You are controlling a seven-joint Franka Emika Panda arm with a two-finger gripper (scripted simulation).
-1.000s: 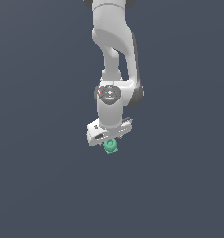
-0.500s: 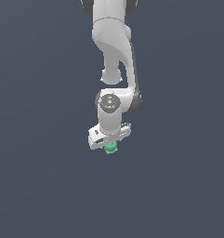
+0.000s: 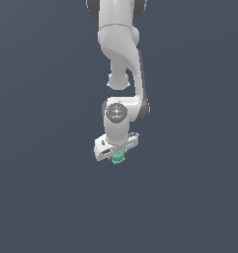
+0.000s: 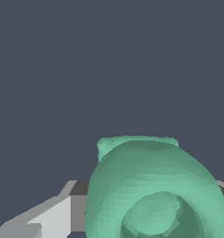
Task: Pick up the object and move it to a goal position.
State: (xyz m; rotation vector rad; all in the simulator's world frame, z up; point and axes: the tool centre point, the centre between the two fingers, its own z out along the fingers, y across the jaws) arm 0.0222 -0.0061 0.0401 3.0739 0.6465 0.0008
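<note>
Mint-green object [image 4: 150, 190], a knobbly lump with a round ring-like top, fills the near part of the wrist view, pressed close between grey-and-white fingers [image 4: 53, 218] of the hand [image 3: 117, 149]. From the exterior view the white hand grasps the small lump [image 3: 118, 158], which peeks out just beneath its tips. Behind and above, the white arm [image 3: 121, 59] rises out of frame. Plain dark grey-blue fills the background; no table edge or corner is discernible.
</note>
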